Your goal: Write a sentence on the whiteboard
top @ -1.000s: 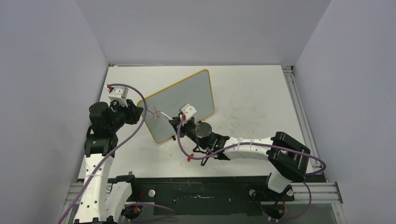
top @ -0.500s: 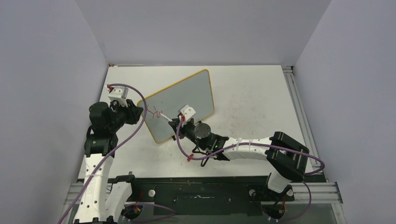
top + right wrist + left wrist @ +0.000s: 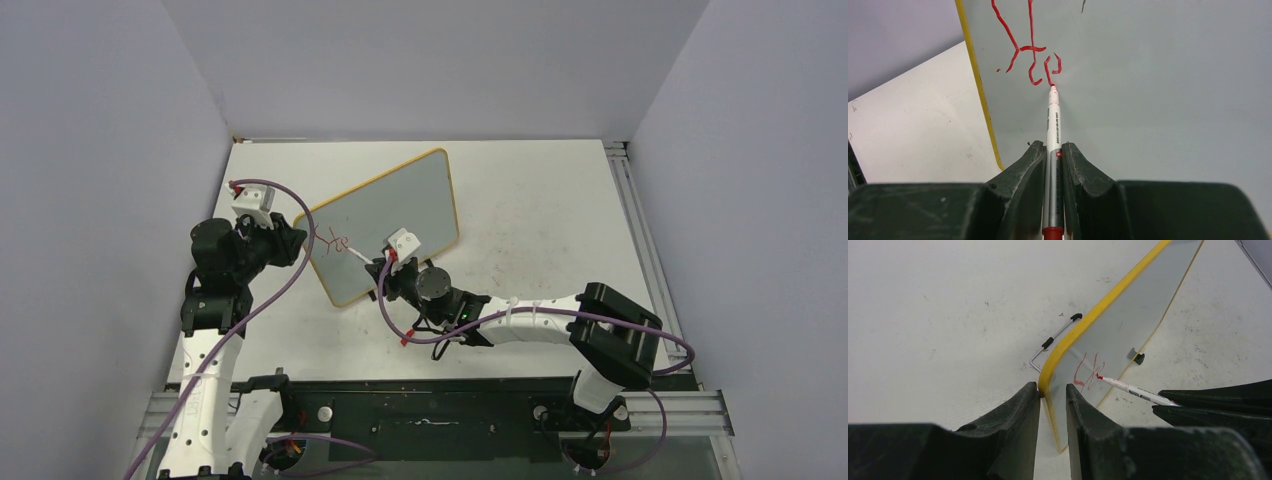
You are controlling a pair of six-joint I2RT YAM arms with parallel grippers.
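Whiteboard (image 3: 395,200) stands propped on the tabletop (image 3: 540,200), its yellow edge pinched by the left pincer (image 3: 1053,392), while the right pincer (image 3: 1053,150), clamped on the marker (image 3: 1053,117), holds the tip against the first red letters of the sentence (image 3: 1030,55), bare board running onward along its long axis.

whiteboard (image 3: 395,205) pale grey, yellow-orange frame; sentence (image 3: 1030,55) red, thin uneven strokes; marker (image 3: 1053,135) white-silver barrel, red tip, red end cap; table (image 3: 540,200) white, scuffed with small dark specks
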